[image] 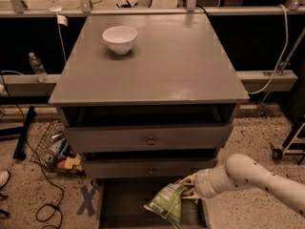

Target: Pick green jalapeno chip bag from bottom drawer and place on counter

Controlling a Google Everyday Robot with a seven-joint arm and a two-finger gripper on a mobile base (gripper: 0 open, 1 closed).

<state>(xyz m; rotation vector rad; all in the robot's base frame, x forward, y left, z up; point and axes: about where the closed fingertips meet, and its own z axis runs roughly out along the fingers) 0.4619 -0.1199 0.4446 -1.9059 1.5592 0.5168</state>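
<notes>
Currently, claw: low at the cabinet's foot, over the right side of the open bottom drawer; fingers pinched shut on the upper right corner of the green jalapeno chip bag.
Bag position: tilted over the drawer's right half, lower end pointing down; contact with the drawer floor, cannot tell.
Bag handling: probably light, soft, crinkly foil; slick, so it may swing or slip from a corner pinch; chips inside are fragile, no hard squeeze.
Best hold: sealed top edge or corner, where the foil lies flat and doubled.
Tabletop: well above the bag; white bowl sits back left, so front right suits the set-down.
</notes>
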